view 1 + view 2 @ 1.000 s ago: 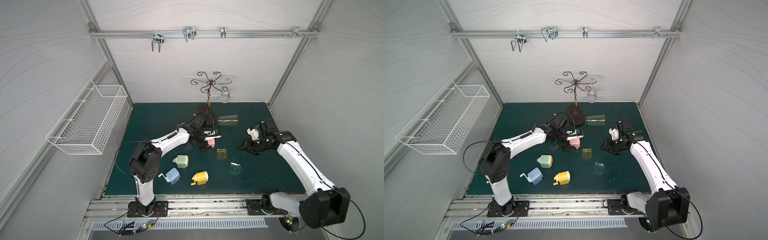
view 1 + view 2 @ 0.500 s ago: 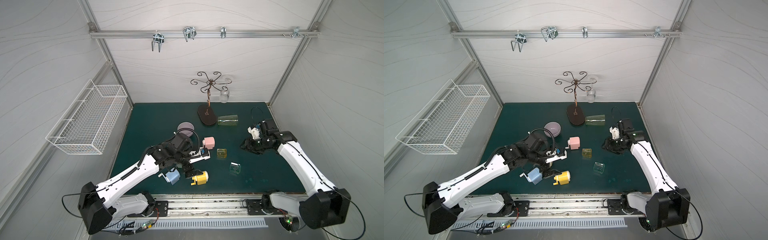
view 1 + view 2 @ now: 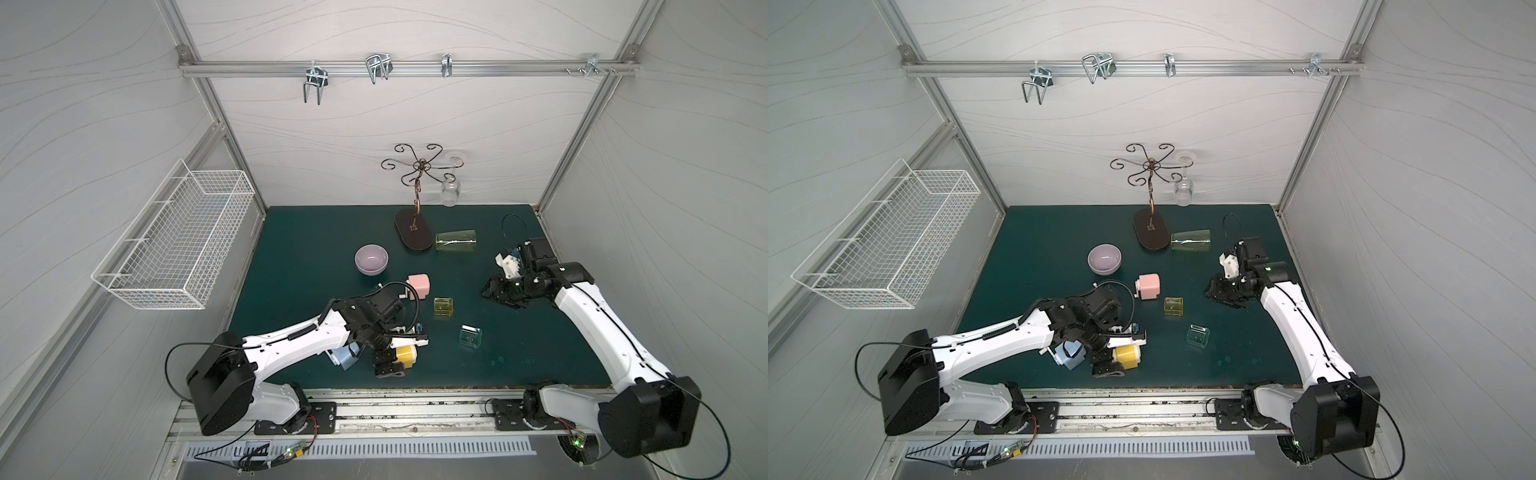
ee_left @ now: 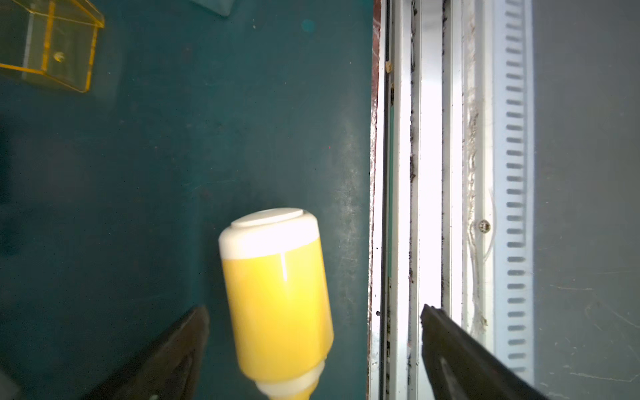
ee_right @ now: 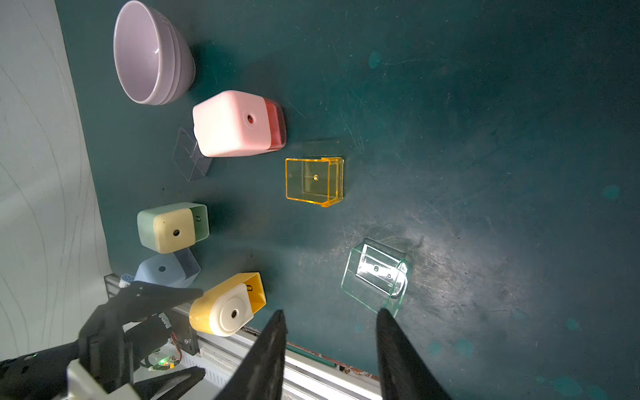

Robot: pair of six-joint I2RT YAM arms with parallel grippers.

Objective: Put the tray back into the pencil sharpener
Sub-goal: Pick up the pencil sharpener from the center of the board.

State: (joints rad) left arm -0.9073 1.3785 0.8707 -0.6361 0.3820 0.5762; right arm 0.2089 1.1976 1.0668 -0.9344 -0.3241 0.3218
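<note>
My left pincer (image 4: 313,308) gapes wide astride the yellow sharpener (image 4: 277,294), gripping nothing; my right pincer (image 5: 330,313) hangs half open, empty. The yellow tray (image 3: 443,306) lies on the tabletop (image 3: 316,249) just right of frame centre. Unlike a second ago, my left pincer is away from the pink sharpener (image 3: 419,286)

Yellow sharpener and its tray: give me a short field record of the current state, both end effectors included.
yellow sharpener: on its side near the front edge of the table, slot empty
yellow tray: loose on the table, apart from the yellow sharpener
left end effector: open, straddling the yellow sharpener, no grip seen
right end effector: open, empty, clear of both
status: tray not yet inserted
</note>
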